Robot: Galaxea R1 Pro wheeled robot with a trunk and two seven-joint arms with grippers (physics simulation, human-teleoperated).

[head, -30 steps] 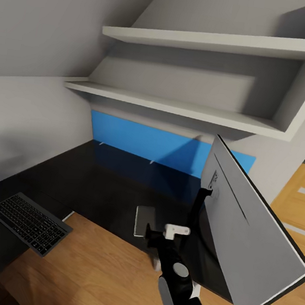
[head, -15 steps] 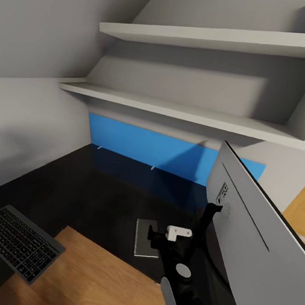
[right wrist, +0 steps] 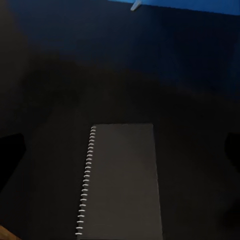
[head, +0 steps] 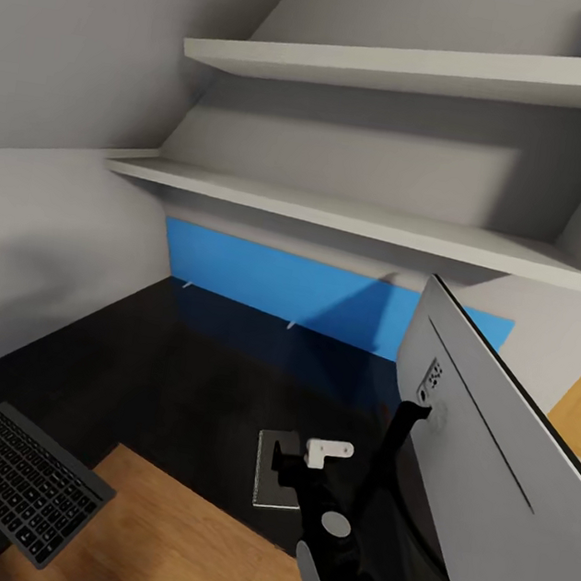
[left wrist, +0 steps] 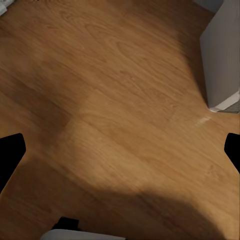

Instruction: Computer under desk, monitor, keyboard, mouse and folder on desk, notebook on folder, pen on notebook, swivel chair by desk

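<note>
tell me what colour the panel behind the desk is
Bright blue: the panel runs along the wall behind the black desk, clearest in the head view.

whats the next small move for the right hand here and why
Probably lower the right hand straight down onto the notebook. The notebook lies flat on the black desk directly beneath it, centred between the fingertips in the right wrist view, and the hand looks open with nothing in it.
</note>
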